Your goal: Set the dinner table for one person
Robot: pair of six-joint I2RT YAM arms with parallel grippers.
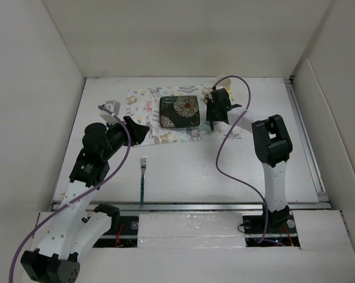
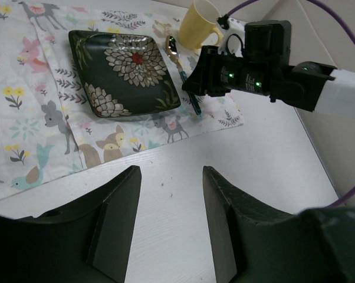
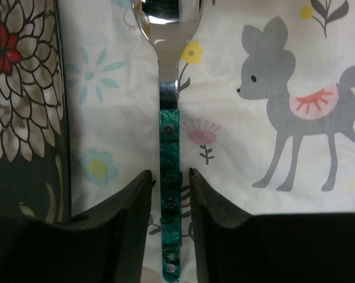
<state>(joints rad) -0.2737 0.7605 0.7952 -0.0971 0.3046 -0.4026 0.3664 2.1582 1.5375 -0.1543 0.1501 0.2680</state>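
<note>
The worktop lies white and flat under everything. The placemat lies along its far edge. The plate sits on the mat, and the spoon lies just beside the plate's right edge.

The right pincer is down around the spoon's green handle. Its jaws are a little apart, with a thin gap on each side, so it holds nothing. If the arm lifts crooked, a finger could catch the handle and push the spoon into the plate. The yellow cup stands near, by the mat's far right corner, and the arm could knock it over.

The left pincer hangs wide and empty by the mat's near edge. The fork lies toward the worktop's near edge, well apart from the mat. A bad pinch on its thin handle could make it slip or spin.
</note>
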